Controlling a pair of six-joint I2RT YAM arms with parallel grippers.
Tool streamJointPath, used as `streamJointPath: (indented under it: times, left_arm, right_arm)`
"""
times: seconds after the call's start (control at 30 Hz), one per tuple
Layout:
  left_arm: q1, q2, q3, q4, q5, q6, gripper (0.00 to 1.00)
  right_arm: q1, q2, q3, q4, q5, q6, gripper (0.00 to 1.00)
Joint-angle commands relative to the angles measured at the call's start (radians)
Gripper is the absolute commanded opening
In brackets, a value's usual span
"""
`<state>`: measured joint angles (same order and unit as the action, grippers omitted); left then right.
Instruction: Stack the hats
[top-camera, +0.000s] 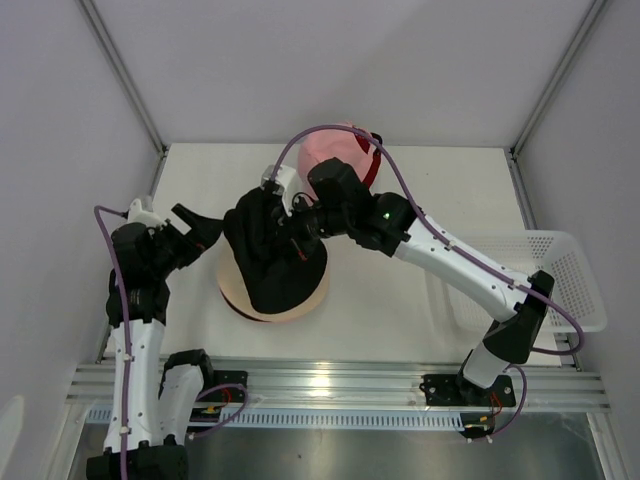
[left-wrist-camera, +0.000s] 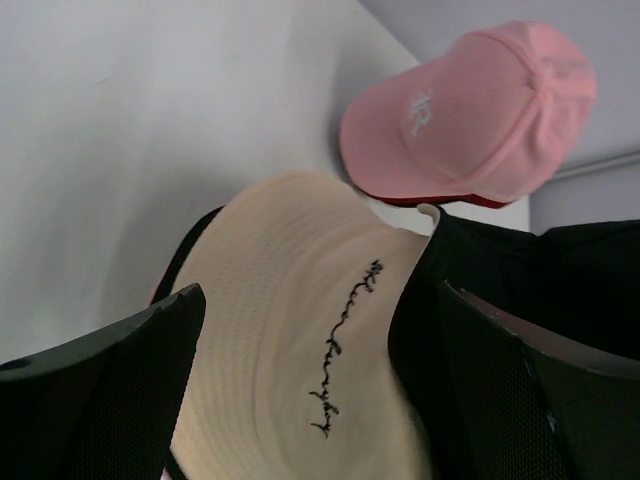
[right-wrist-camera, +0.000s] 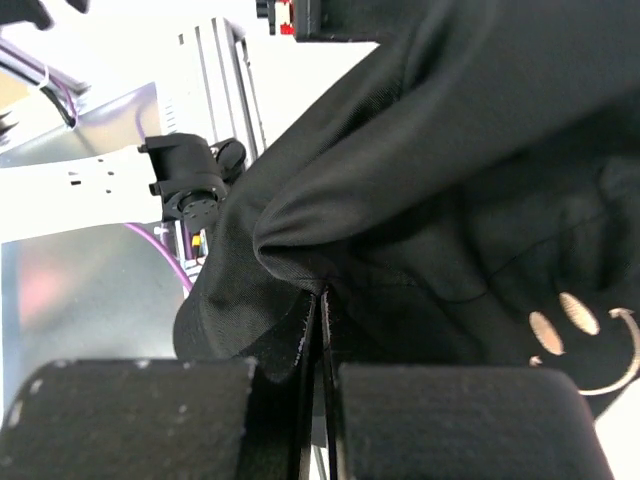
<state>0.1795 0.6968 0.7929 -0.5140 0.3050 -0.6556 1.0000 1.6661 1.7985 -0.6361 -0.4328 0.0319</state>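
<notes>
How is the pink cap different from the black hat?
The pink cap sits rounded and untouched at the back; the black hat hangs crumpled, pinched by the right gripper over the cream hat. The pink cap has white stitching; the black hat has a smiley face. Both are soft fabric hats.

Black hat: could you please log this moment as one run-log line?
right gripper: shut on black hat | black hat: over cream hat | left gripper: open, empty | pink cap: far side
</notes>
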Motion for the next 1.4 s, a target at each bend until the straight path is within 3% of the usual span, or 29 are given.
streamJointPath:
  times: [0.0,0.3,0.5,0.6,0.7,0.8,0.83,0.9,0.93,1.0,1.17,1.3,1.37]
  left_arm:
    - [0.026,0.010,-0.014,0.236,0.256,-0.023,0.99]
    - [0.025,0.021,-0.049,0.385,0.471,-0.012,1.00]
    - [0.025,0.067,-0.050,0.379,0.503,-0.001,0.99]
    - [0.026,0.072,-0.066,0.397,0.514,-0.013,0.91]
    - [0.026,0.069,-0.072,0.408,0.507,-0.016,0.91]
    - [0.025,0.075,-0.069,0.410,0.510,-0.013,0.75]
    - [0.026,0.076,-0.066,0.399,0.503,-0.012,0.56]
    - [0.028,0.076,-0.052,0.361,0.479,-0.003,0.35]
    - [0.029,0.075,-0.050,0.347,0.474,0.001,0.17]
    - [0.037,0.063,-0.026,0.289,0.451,0.004,0.02]
    - [0.049,0.021,0.038,0.116,0.378,0.013,0.01]
    - [0.057,0.007,0.135,-0.118,0.154,0.122,0.01]
    - [0.073,-0.002,0.135,-0.121,0.109,0.142,0.01]
  right_arm:
    - [-0.009,-0.048,-0.005,0.049,0.020,-0.021,0.01]
    - [-0.038,-0.026,-0.005,0.067,-0.040,-0.009,0.01]
    - [-0.043,-0.009,0.009,0.073,-0.055,-0.009,0.01]
    - [-0.043,-0.009,0.013,0.072,-0.052,-0.010,0.01]
    - [-0.044,-0.009,0.012,0.070,-0.047,-0.012,0.01]
    - [-0.044,-0.006,0.012,0.067,-0.044,-0.012,0.01]
    - [-0.044,-0.008,0.010,0.067,-0.041,-0.012,0.01]
    - [-0.046,-0.006,0.012,0.065,-0.028,-0.013,0.01]
    - [-0.046,-0.006,0.012,0.065,-0.021,-0.013,0.01]
    - [-0.050,-0.008,0.010,0.067,-0.003,-0.007,0.01]
    - [-0.073,-0.017,-0.001,0.098,0.028,0.026,0.02]
    - [-0.080,-0.023,-0.040,0.131,-0.015,0.019,0.09]
    - [-0.070,-0.011,-0.059,0.138,-0.038,0.016,0.12]
